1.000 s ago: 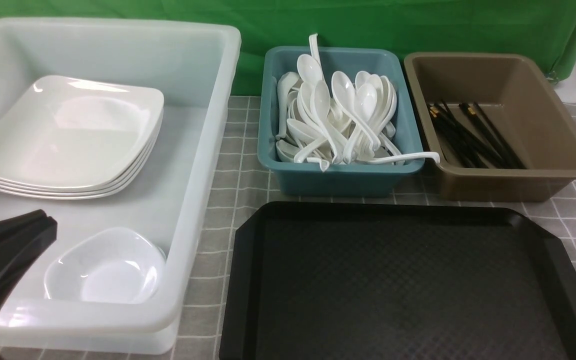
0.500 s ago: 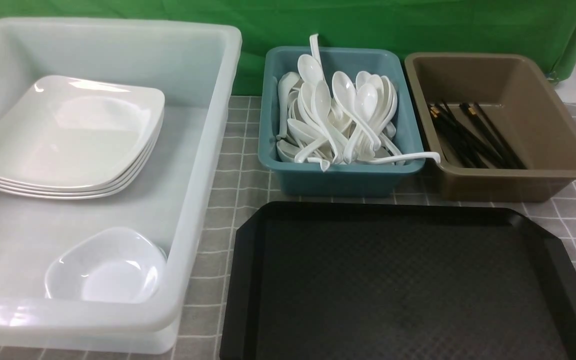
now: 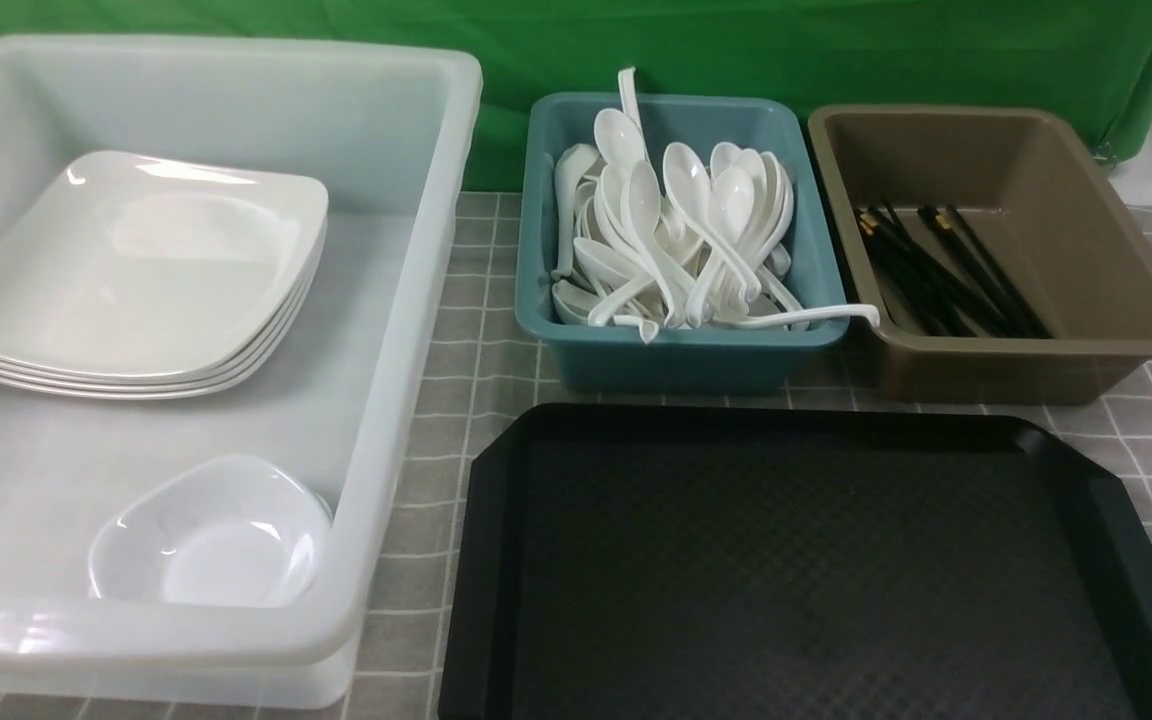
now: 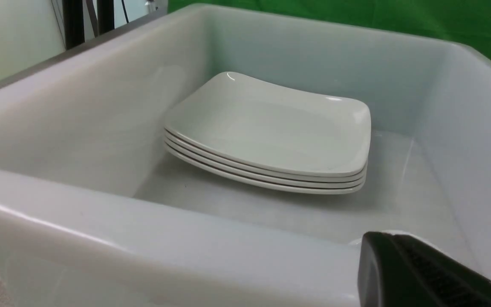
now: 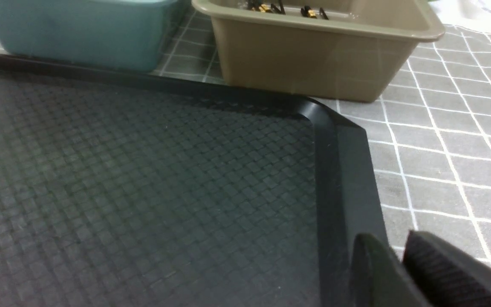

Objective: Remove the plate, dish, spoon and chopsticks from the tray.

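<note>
Left fingers (image 4: 424,273) closed, empty, at white bin (image 4: 186,238) lower right of frame. Right fingers (image 5: 403,264) slightly apart, empty, beside tray (image 5: 348,170) corner. Tray bare, nothing left to pick.

Bright, even light from above is seen throughout, and only soft shadows are cast. Small glare spots are carried by the stacked glossy white square plates (image 3: 136,265) and the translucent white plastic bin's rim (image 3: 416,300). The black ridged right gripper (image 5: 399,256) is rendered blurred at close range, while the textured black plastic tray (image 5: 143,170) is kept reasonably sharp.
</note>
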